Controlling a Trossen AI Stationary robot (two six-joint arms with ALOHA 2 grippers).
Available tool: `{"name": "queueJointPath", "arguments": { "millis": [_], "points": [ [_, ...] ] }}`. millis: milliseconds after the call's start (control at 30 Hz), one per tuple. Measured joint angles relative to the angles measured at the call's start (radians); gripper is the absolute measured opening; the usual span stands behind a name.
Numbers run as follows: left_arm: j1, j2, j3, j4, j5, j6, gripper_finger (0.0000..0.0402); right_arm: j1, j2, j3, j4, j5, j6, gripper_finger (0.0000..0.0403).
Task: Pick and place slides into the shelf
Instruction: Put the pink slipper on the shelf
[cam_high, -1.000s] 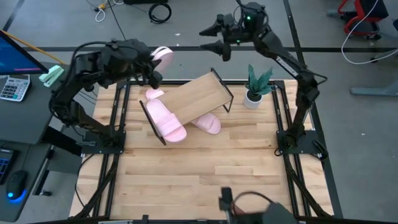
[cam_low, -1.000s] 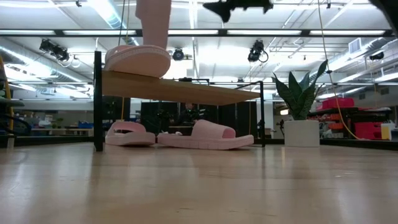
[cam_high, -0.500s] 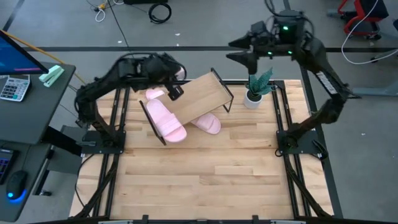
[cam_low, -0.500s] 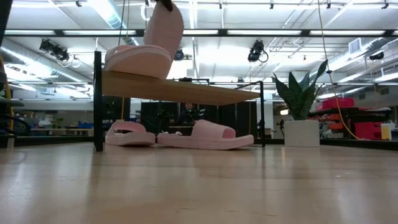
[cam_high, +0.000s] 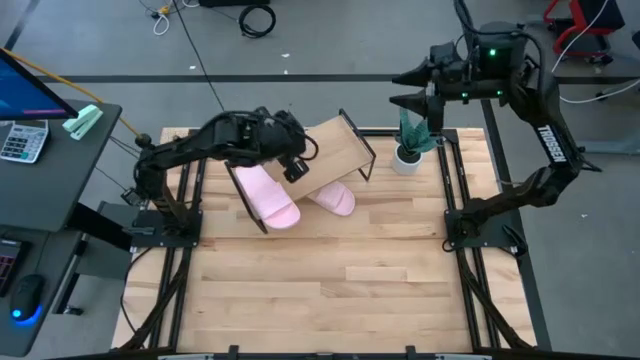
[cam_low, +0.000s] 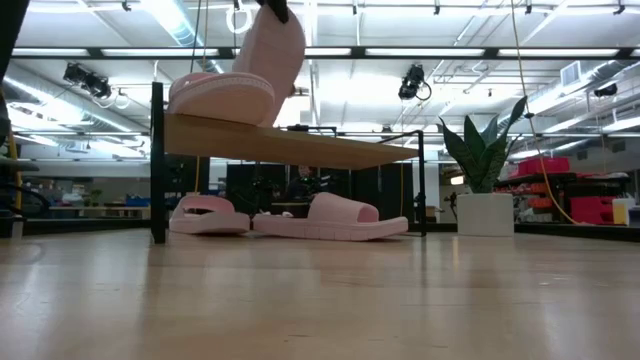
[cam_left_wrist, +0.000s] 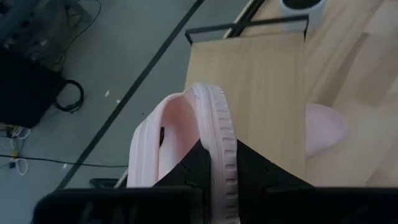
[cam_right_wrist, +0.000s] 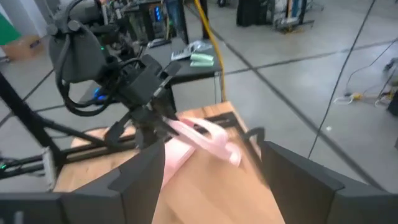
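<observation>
My left gripper (cam_high: 293, 160) is over the shelf (cam_high: 330, 148), a slanted light-wood board in a black frame, and is shut on one pale pink slide (cam_low: 270, 48). A second slide (cam_high: 268, 195) lies on the shelf's left end. Two more slides (cam_low: 208, 215) (cam_low: 335, 215) lie flat on the table under the shelf. My right gripper (cam_high: 400, 88) hangs open, high beyond the table's far right part, above the potted plant (cam_high: 410, 140). My left gripper (cam_left_wrist: 219, 158) pinches the slide's sole between its two fingers at the ribbed rim (cam_left_wrist: 216, 134), one finger (cam_left_wrist: 189, 165) on the footbed side, the other on the underside. The slide is tilted, its lower end (cam_low: 250, 80) by the slide on the shelf (cam_low: 220, 95); whether they touch I cannot tell.
A white pot with a green plant (cam_low: 480, 190) stands at the table's far right, close to the shelf's right end. Black frame rails run along the table's left and right sides (cam_high: 455, 200). The near half of the tabletop (cam_high: 320, 290) is bare wood.
My left gripper has carried the slide from beyond the table's far left corner down and to the right over the shelf. The slide has come down from hanging upright to a tilt beside the shelved slide. My right arm has swung toward the table's right.
</observation>
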Motion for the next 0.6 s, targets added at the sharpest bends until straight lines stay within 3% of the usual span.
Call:
{"name": "queueJointPath", "arguments": {
  "millis": [433,600],
  "points": [
    [-0.069,0.062,0.000,-0.057,0.002,-0.090,0.0048,0.000,0.002,-0.001,-0.102,-0.020,-0.036,0.0272],
    [-0.087,0.063,0.000,-0.060,0.004,-0.188,0.0046,0.000,0.002,-0.001,-0.106,-0.020,-0.036,0.0271]
  ]
}}
